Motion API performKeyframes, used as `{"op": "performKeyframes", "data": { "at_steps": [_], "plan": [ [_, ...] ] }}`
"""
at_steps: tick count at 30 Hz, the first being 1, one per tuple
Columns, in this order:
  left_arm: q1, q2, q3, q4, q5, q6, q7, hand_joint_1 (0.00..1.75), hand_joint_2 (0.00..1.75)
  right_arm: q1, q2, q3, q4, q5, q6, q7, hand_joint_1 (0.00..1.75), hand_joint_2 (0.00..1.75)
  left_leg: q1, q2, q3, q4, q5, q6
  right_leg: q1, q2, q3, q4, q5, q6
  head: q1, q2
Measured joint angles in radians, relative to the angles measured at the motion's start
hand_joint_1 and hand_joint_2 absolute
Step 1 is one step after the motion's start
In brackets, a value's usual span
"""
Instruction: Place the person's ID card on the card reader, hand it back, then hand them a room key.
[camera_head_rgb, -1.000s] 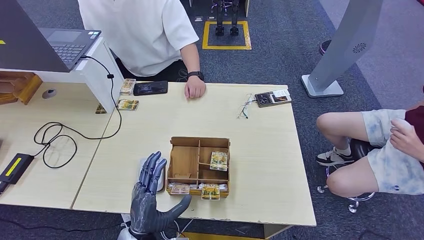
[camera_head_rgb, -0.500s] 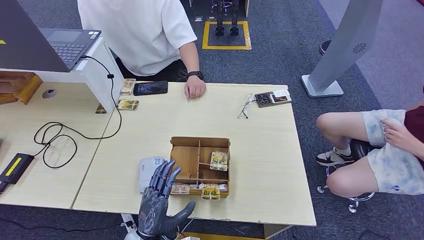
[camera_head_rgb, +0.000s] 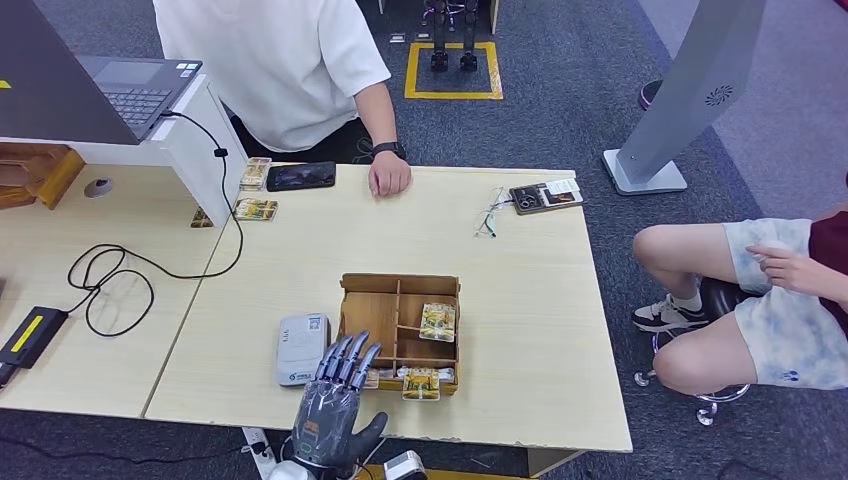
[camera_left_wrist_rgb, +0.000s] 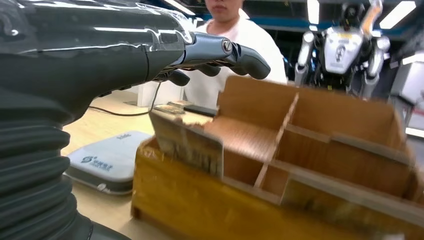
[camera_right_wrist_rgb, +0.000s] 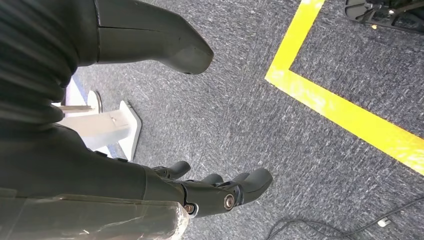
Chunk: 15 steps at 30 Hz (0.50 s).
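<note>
The robot's dark grey left hand is hovering over the near edge of the pale wooden desk, its fingers spread apart and stretched forward with nothing in them, their tips lying over the near left corner of the open brown wooden divided box. In the left wrist view that hand is reaching above the box, and a patterned card is standing on edge in the front compartment. Yellow-green patterned room key cards are lying in the box's right-hand compartment, and more of them are sitting along its front row. Just to the left of the box, the flat white rounded card reader is resting on the desk with nothing on top of it. Across the desk, a person in a white T-shirt is resting a hand on the far edge, next to a black smartphone; small patterned cards are lying near it, and I cannot tell which, if any, is the ID card. The right hand is hanging over grey carpet beside a yellow floor line, its fingers loosely apart and holding nothing. A second person is sitting to the right of the desk.
</note>
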Motion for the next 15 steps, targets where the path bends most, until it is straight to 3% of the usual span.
{"op": "performKeyframes", "data": {
  "at_steps": [7,15],
  "plan": [
    [-0.055,0.063,-0.102,0.030,-0.070,-0.118,0.135,0.00,1.75,0.000,-0.003,-0.002,0.000,-0.003,0.008,0.000,0.00,1.75,0.000,0.000,0.000,0.000,0.000,0.000,0.000,0.000,0.000,0.000,0.000,0.000,0.000,0.000],
    [-0.071,0.091,-0.131,0.033,-0.116,-0.114,0.202,0.00,1.75,0.001,-0.004,-0.005,0.000,-0.005,0.010,0.000,0.00,1.75,0.000,0.000,0.000,0.000,0.000,0.000,0.000,0.000,0.000,0.000,0.000,0.000,0.000,0.000]
  ]
}}
